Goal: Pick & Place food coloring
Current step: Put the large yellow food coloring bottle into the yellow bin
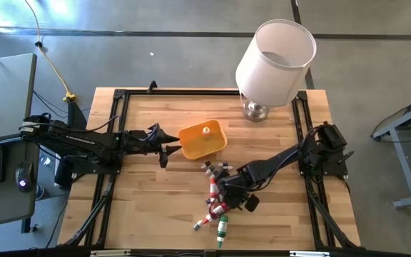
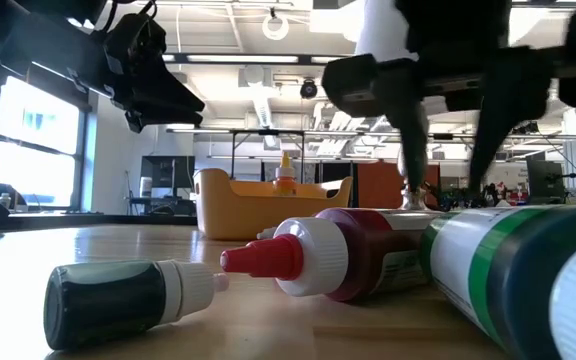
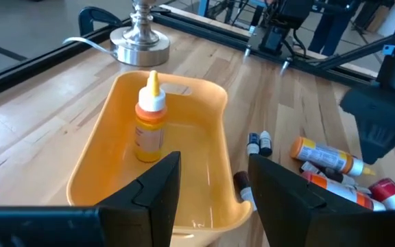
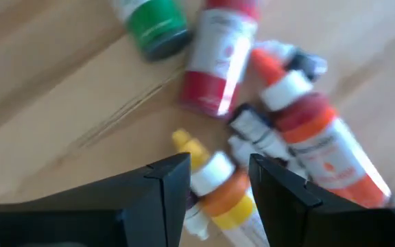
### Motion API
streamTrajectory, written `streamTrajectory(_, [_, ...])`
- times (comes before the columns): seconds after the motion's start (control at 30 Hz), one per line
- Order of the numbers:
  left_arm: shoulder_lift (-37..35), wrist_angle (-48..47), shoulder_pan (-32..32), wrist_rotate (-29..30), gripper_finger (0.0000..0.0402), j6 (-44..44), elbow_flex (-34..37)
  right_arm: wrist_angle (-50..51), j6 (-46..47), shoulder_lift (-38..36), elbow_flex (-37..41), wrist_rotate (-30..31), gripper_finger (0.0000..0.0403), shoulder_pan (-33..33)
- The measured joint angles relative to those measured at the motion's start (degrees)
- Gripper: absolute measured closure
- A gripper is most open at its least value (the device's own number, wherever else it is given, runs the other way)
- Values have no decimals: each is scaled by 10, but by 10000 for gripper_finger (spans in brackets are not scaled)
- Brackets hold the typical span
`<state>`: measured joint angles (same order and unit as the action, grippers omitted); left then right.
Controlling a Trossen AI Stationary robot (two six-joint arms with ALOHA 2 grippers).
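Observation:
Several food coloring bottles, red, orange, yellow and green with white or dark ends, lie in a loose pile on the wood toward the table's near edge. One yellow-orange bottle stands upright inside the orange tray. My right gripper hangs open over the pile, its fingers on either side of a yellow-tipped bottle lying on its side. My left gripper is open and empty, raised just left of the tray's rim.
A lamp with a white shade stands on a metal base at the table's far right, behind the tray. A black metal frame runs around the tabletop. A green bottle lies close to the near edge. Bare wood shows at near left.

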<state>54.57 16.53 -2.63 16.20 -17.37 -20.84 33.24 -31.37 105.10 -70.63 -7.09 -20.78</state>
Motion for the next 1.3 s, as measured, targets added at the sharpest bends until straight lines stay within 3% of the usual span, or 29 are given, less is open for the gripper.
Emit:
streamTrajectory(0.63, [0,4,0,9,232,1,0,-31,-228,17,73,84,260,15])
streamTrajectory(1.3, [0,4,0,9,232,1,0,-20,-227,18,75,73,261,85])
